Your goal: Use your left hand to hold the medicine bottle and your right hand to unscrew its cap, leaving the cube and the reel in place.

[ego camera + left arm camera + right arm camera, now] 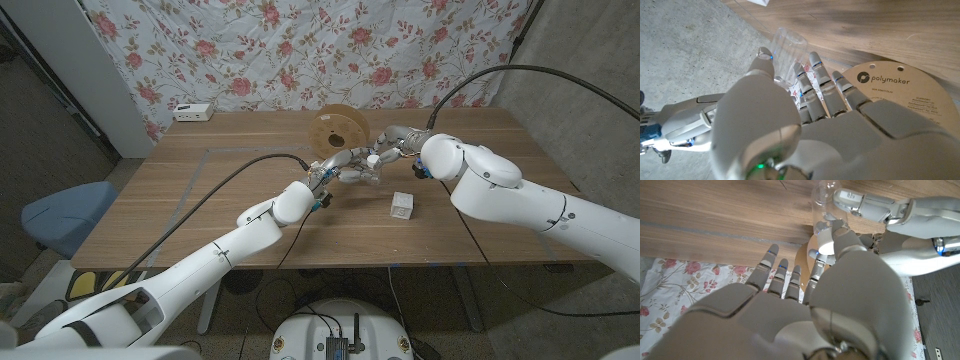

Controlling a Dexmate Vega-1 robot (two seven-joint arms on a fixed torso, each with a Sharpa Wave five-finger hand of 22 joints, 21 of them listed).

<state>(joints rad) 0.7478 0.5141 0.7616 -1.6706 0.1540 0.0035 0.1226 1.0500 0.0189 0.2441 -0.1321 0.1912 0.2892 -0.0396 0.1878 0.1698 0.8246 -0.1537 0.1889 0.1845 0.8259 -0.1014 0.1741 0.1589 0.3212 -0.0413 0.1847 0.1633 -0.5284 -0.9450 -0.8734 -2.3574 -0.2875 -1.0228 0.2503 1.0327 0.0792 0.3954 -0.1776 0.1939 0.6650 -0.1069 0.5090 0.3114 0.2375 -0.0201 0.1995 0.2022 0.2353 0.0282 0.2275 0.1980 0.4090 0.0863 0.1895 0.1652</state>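
The clear medicine bottle (790, 47) lies tilted in my left hand (340, 168), whose fingers (812, 85) wrap its body just in front of the reel. Its white cap (372, 158) points toward my right hand (398, 142). In the right wrist view the right thumb and a finger pinch the cap (825, 242), with the other fingers (780, 277) spread. The bottle (824, 197) and my left hand (900, 212) show beyond it. The tan reel (338, 128) stands on edge behind both hands. The white cube (402, 206) sits on the table, nearer than the right hand.
The reel's side with a printed label (890, 82) is close beside the left hand. A white box (191, 111) sits at the table's far left corner. Cables run along both arms. A flowered curtain hangs behind the wooden table (200, 190).
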